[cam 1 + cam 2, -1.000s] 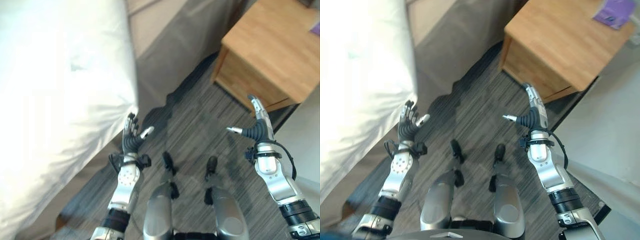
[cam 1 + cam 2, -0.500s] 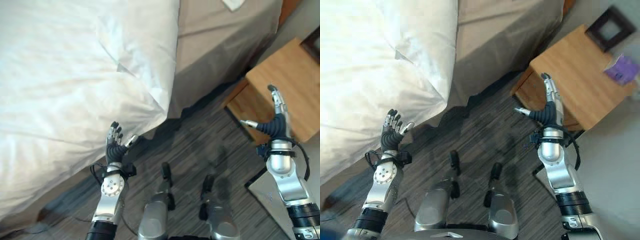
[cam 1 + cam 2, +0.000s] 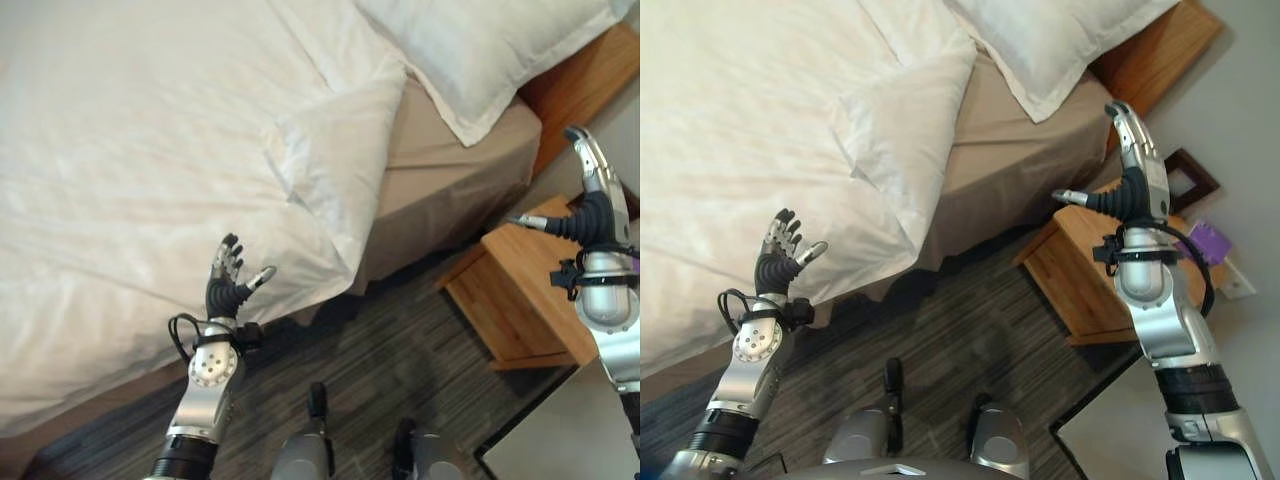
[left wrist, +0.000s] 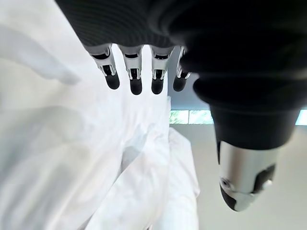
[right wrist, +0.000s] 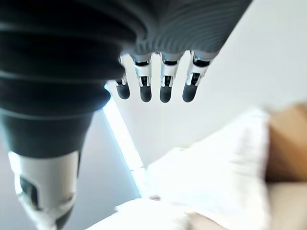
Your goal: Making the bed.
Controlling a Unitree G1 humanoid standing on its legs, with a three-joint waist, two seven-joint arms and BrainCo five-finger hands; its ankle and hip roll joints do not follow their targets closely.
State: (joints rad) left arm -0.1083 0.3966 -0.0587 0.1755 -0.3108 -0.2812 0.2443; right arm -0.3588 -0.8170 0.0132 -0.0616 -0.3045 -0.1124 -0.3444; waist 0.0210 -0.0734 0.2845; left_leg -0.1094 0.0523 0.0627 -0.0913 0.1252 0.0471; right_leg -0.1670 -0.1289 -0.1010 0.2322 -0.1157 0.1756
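Bed (image 3: 450, 190) — tan fitted sheet bared at its head end, long axis running toward the wooden headboard (image 3: 580, 75). White rumpled duvet (image 3: 150, 150), corner folded back below the white pillow (image 3: 490, 45). Left hand (image 3: 228, 285) and right hand (image 3: 590, 205) — fingers released, empty. Wooden bedside cabinet (image 3: 520, 290) nearby.

A wooden nightstand (image 3: 1090, 280) stands at the right of the frame on grey striped carpet (image 3: 940, 350). On its top, near the right edge, sit a dark picture frame (image 3: 1189, 178) and, just beside it, a small purple item (image 3: 1208, 243). A pale wall (image 3: 1250, 120) fills the upper right corner.
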